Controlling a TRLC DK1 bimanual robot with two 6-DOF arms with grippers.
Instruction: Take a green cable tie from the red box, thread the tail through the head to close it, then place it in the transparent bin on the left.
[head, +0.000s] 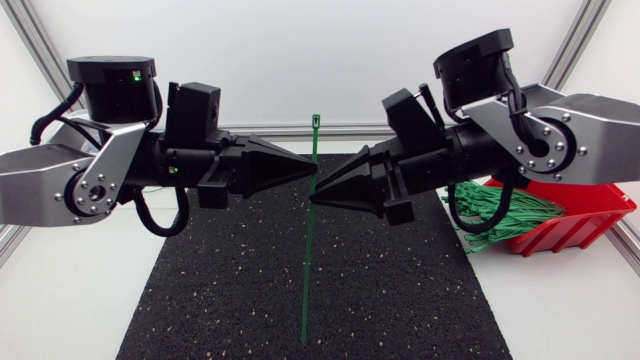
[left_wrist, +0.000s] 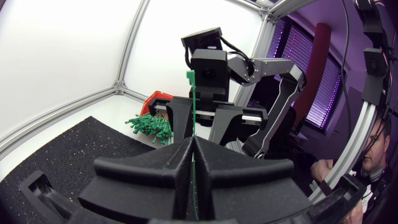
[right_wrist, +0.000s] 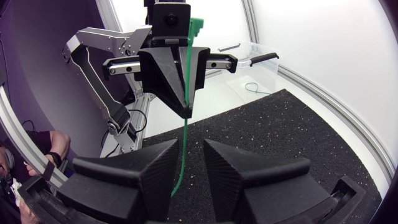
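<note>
The left hand (head: 311, 171) pinched the green cable tie (head: 307, 270) upright above the mat (head: 200, 290), head at twelve o'clock, tail toward six. The right hand (head: 314, 197) stood slightly apart around the strap, not gripping. With the tie out of the red box (head: 590, 220) at three o'clock, threading and binning seemingly remained.

Two arms (head: 110, 170) (head: 540, 130), one red box (head: 590, 225)

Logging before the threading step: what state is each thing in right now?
left hand: shut on the cable tie.
right hand: open, the tie's strap between its fingers.
cable tie: upright, straight, not yet threaded.
red box: holds loose green ties.
</note>
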